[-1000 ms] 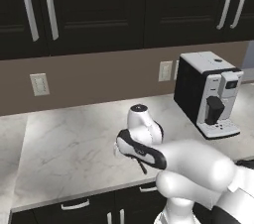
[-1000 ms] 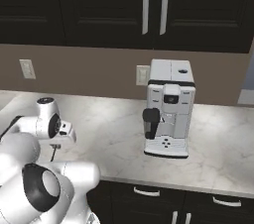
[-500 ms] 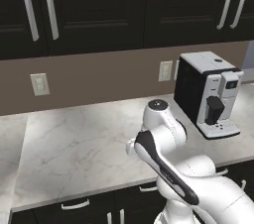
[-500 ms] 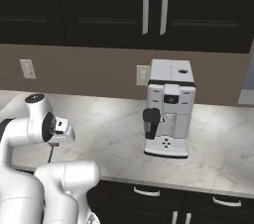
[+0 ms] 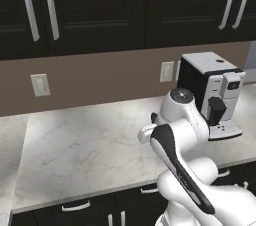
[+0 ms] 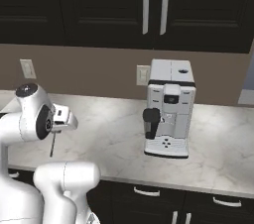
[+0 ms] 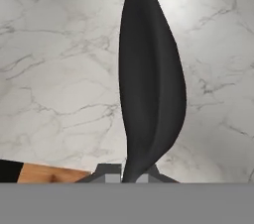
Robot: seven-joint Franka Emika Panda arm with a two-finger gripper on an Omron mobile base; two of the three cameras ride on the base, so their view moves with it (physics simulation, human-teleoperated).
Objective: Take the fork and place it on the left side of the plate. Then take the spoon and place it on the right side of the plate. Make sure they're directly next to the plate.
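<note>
The hand is pinching the dark spoon, holding it up over the marble worktop, left of the coffee machine.

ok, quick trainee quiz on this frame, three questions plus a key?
1. True or false: the jaws are shut on the spoon.
2. Which appliance stands on the marble counter? A) toaster B) coffee machine C) kettle
3. How many wall outlets are there in the right base view?

Key: 1 true, the dark spoon rises from between the closed jaws in the hand view. 2 B. 3 two, one at the left and one just left of the coffee machine.
</note>
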